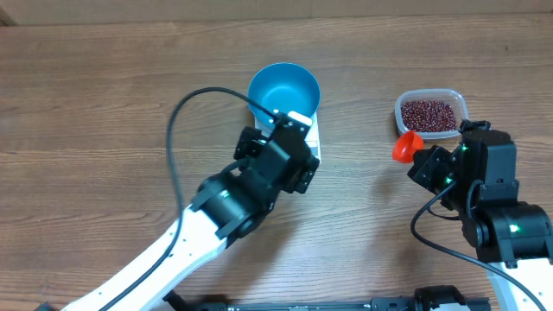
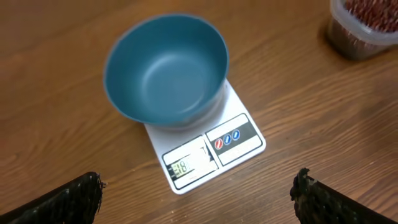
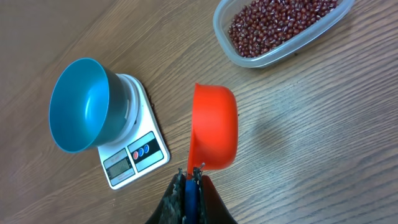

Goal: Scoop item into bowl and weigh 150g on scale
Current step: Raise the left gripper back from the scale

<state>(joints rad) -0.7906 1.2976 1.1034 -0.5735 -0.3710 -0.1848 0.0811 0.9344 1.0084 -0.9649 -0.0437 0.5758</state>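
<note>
We log: round deep blue bowl (image 2: 165,68) on flat white scale (image 2: 236,140), empty, ready for filling; left hand (image 2: 199,199) over the scale's front, spread apart. Right of the scale, right hand (image 3: 189,177) clamps an empty orange plastic scoop (image 3: 214,127).

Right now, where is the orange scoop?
In the overhead view the orange scoop is on the right side, held in the fingers of the right gripper, beside the clear tub of beans.

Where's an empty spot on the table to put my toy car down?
Widest bare wood: the table left of the blue bowl. A smaller strip lies between the bowl and the bean tub. Crowded: near the scale under the left arm, and by the orange scoop.
</note>
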